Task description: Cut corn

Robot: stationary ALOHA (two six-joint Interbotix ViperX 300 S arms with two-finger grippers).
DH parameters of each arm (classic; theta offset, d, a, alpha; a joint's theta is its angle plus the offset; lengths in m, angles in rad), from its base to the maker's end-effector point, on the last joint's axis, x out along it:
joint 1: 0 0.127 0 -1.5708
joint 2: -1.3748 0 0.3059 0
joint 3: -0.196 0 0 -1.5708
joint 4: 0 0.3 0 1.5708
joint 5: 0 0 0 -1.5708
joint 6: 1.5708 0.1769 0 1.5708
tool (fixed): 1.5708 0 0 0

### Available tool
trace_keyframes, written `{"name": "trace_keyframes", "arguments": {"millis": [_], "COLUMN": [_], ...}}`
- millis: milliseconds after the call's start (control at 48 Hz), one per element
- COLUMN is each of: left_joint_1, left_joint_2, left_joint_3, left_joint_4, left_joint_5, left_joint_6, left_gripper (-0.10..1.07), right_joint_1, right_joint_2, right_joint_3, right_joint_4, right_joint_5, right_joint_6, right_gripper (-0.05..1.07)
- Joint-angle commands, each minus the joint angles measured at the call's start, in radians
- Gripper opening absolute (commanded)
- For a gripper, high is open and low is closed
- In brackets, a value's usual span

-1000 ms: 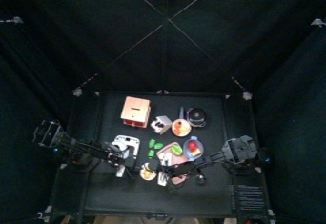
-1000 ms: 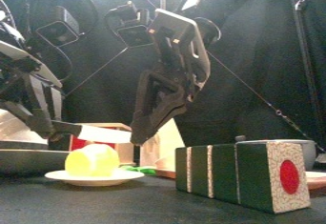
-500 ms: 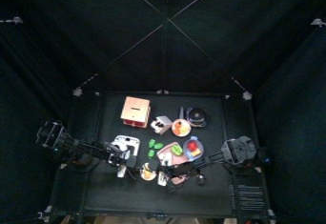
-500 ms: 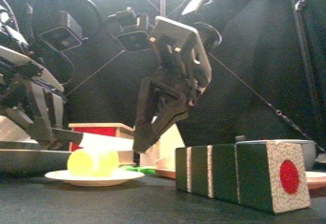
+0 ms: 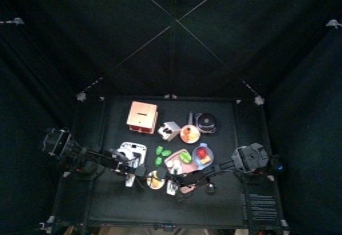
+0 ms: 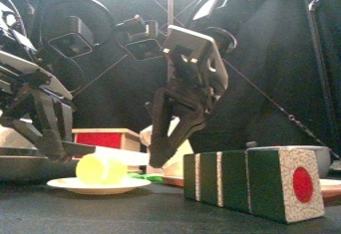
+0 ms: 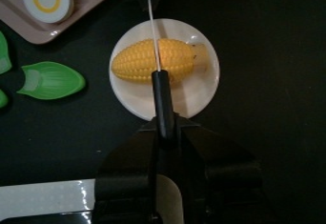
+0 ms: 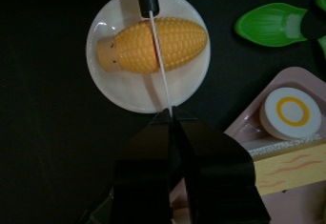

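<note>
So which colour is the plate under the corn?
White. The plate under the yellow corn shows best in the left wrist view.

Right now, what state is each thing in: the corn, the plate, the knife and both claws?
corn: being cut, halves starting to part, lying on its side on the plate.
plate: bearing only the corn.
knife: level, blade across the corn's middle.
left claw: shut on the knife's handle.
right claw: shut on the far end of the blade.

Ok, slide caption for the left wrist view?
Left gripper holds a knife across the corn on its white plate.
</note>
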Motion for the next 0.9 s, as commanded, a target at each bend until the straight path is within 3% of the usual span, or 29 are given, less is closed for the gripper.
{"name": "trace_keyframes", "arguments": {"millis": [0, 875], "left_joint_1": [-0.005, -0.005], "left_joint_2": [-0.005, 0.031], "left_joint_3": [-0.003, 0.005], "left_joint_4": [0.003, 0.023], "left_joint_5": [-0.006, -0.044], "left_joint_6": [0.003, 0.002], "left_gripper": [0.55, 0.54], "right_joint_1": [-0.002, -0.020], "right_joint_2": [-0.015, 0.002], "right_joint_3": [-0.002, 0.002], "right_joint_4": [0.012, 0.040], "right_joint_5": [0.012, 0.014], "right_joint_6": [0.002, 0.002], "right_gripper": [0.11, 0.11]}}
